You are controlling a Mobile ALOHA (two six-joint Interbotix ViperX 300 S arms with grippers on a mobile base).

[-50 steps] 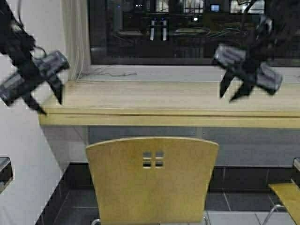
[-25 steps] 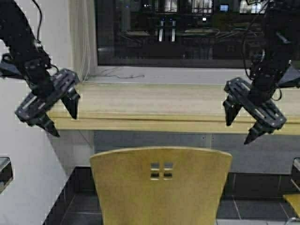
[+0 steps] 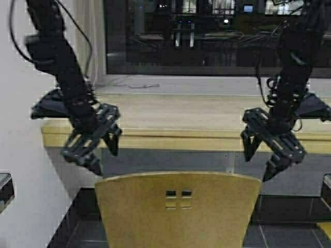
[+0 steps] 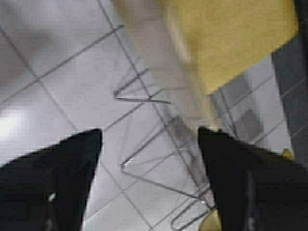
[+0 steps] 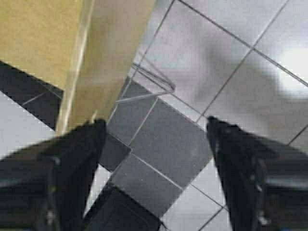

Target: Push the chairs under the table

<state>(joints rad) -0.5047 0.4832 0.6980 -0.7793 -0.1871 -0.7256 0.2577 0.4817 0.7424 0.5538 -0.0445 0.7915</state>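
Both grippers, left (image 3: 102, 153) and right (image 3: 257, 165), hang spread open, seemingly just above the chair (image 3: 178, 212) backrest.

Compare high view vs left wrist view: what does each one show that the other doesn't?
Only high: the table, the window behind it, the chair's backrest with its four holes, and both open grippers, left gripper and right gripper, hanging above the backrest's two top corners.
Only left wrist: chrome wire legs on the tiled floor.
Both: the chair and the left gripper.
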